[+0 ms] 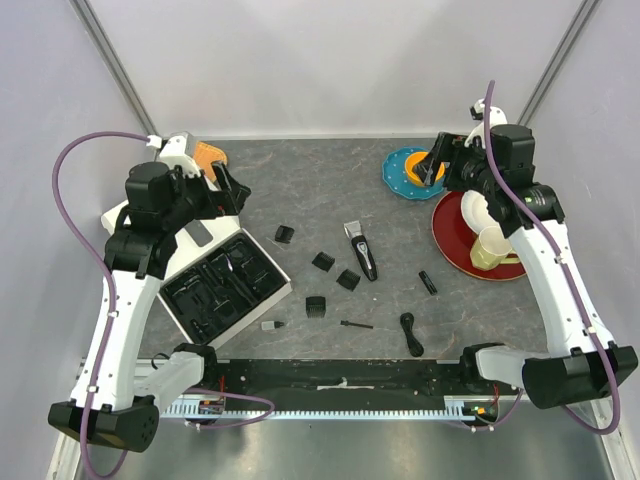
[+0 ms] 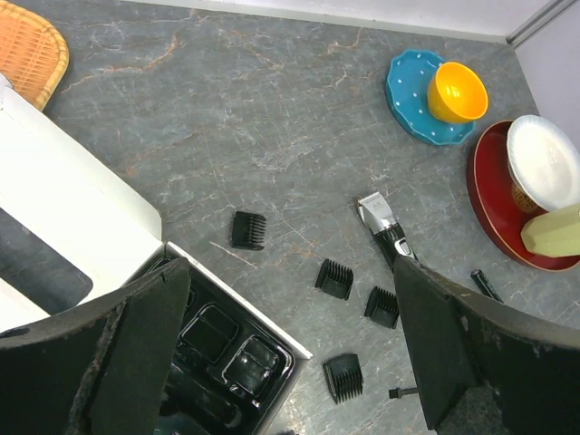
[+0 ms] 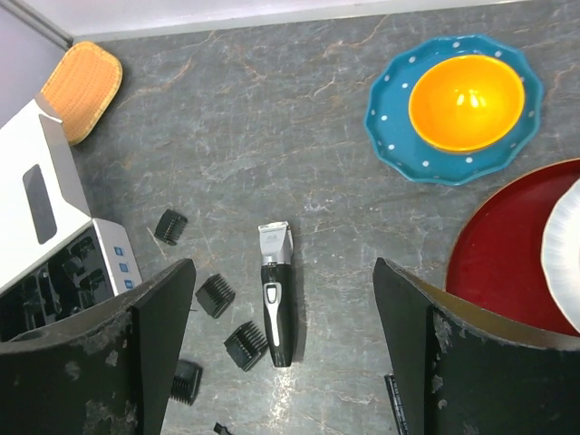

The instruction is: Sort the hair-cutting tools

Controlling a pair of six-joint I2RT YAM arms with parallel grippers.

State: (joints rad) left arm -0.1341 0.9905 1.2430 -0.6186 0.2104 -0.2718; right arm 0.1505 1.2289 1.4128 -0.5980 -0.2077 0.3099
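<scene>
Grey marbled table, and the black-and-silver clipper lies flat near its middle. Four small comb guards are scattered just to its left, with the thin brush and cable nearer the arms. The left gripper hangs by the white box, jaws spread wide and holding nothing; the right gripper hovers near the blue plate, likewise released

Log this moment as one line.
left gripper: open, empty | right gripper: open, empty | clipper: on table, untouched | comb guards: four loose on table | brush, cable: loose on table
</scene>
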